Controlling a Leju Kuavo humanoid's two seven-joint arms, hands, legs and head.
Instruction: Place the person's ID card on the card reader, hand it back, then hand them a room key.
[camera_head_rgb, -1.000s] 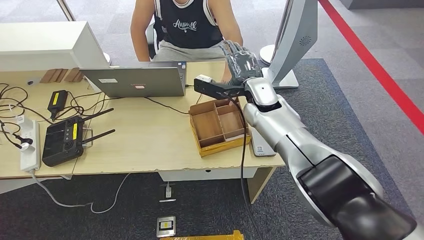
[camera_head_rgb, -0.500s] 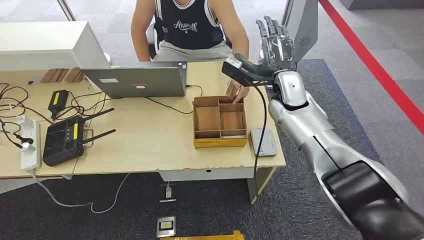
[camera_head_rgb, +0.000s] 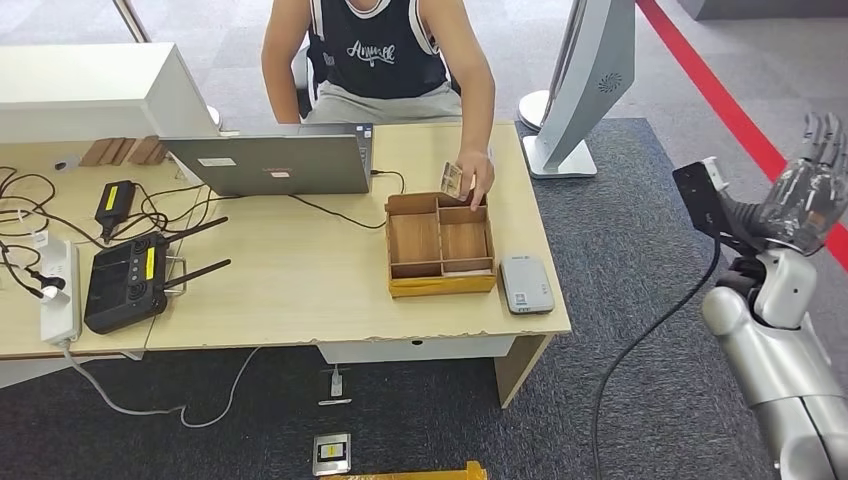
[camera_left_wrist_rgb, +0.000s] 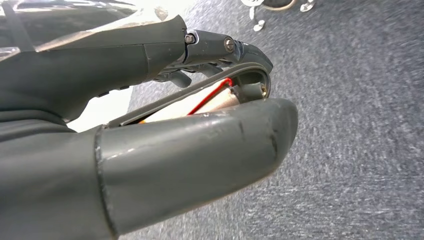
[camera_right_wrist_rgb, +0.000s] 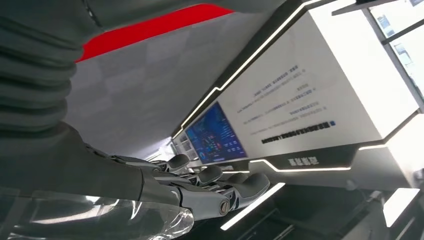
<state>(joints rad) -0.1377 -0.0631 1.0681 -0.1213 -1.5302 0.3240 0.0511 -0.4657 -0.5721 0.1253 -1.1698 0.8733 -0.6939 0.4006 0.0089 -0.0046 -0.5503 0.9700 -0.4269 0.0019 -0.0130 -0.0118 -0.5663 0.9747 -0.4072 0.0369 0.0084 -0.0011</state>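
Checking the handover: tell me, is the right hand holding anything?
No: right hand raised beside the desk, fingers extended, empty.

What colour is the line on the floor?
The floor line is red, seen best in the head view.

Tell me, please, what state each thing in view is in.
Right hand: fingers extended, holding nothing, right of the desk.
Left hand: fingers extended; grip unclear.
Card: pinched in the person's hand over the far rim of the tray.
Card reader: flat on the desk, nothing on it.
Laptop: lid open.
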